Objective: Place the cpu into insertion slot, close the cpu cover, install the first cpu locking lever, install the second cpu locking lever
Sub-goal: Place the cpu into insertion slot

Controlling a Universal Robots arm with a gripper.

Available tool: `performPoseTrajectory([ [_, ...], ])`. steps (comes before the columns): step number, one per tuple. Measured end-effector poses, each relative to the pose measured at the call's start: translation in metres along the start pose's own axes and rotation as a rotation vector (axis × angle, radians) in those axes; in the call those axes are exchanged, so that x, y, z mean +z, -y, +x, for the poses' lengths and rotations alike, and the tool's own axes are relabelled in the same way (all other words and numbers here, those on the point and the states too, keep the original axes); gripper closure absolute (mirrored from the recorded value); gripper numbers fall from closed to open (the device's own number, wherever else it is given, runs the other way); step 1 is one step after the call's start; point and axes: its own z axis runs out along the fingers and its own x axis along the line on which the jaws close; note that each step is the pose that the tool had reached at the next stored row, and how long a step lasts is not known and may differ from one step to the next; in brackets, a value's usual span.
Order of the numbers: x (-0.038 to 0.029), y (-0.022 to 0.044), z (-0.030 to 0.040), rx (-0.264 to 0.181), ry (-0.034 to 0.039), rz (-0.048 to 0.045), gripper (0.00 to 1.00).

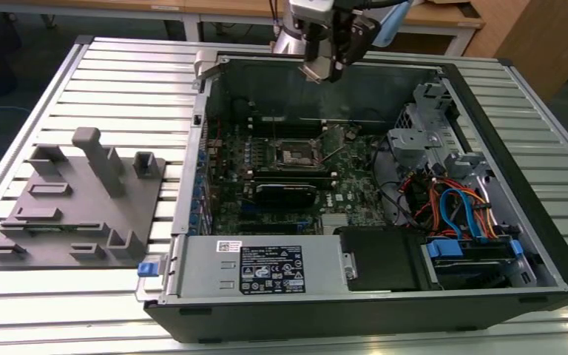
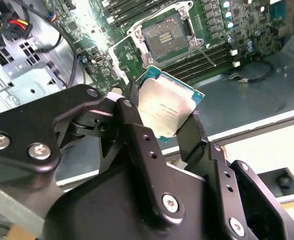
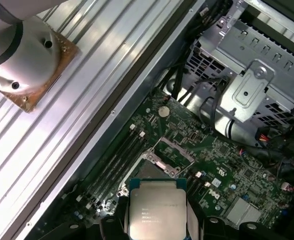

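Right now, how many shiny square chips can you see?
1. The cpu is pinched in the gripper, up above the open computer case, not yet in the insertion slot. Others may be hidden.

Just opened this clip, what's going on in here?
The robot arm's gripper is shut on the cpu, gripping it by its edges above the open computer case. On the green board below, the insertion slot lies uncovered with no chip in it, so the cpu is not yet placed.
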Motion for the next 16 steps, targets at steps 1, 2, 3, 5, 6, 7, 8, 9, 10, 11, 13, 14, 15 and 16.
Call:
performPoseTrajectory([
  [1,0.0001,0.0000,0.0000,0.013,0.0012,-0.0002,0.46],
  [2,0.0002,0.0000,0.0000,0.027,0.0023,-0.0005,0.46],
  [3,0.0002,0.0000,0.0000,0.041,0.0036,-0.0007,0.46],
  [5,0.0003,0.0000,0.0000,0.064,0.0054,-0.0007,0.46],
  [6,0.0004,0.0000,0.0000,0.072,0.0058,-0.0005,0.46],
  [7,0.0004,0.0000,0.0000,0.081,0.0063,-0.0001,0.46],
  [8,0.0004,0.0000,0.0000,0.090,0.0068,0.0002,0.46],
  [9,0.0004,0.0000,0.0000,0.099,0.0073,0.0003,0.46],
  [10,0.0004,0.0001,0.0000,0.105,0.0078,0.0005,0.46],
  [11,0.0004,0.0001,0.0000,0.110,0.0077,0.0013,0.46],
  [13,0.0005,0.0000,0.0000,0.120,0.0059,0.0051,0.46],
  [14,0.0006,0.0000,0.0000,0.125,0.0043,0.0081,0.46],
  [15,0.0006,0.0000,0.0000,0.130,0.0033,0.0108,0.46],
  [16,0.0007,0.0001,0.0000,0.136,0.0024,0.0128,0.46],
])
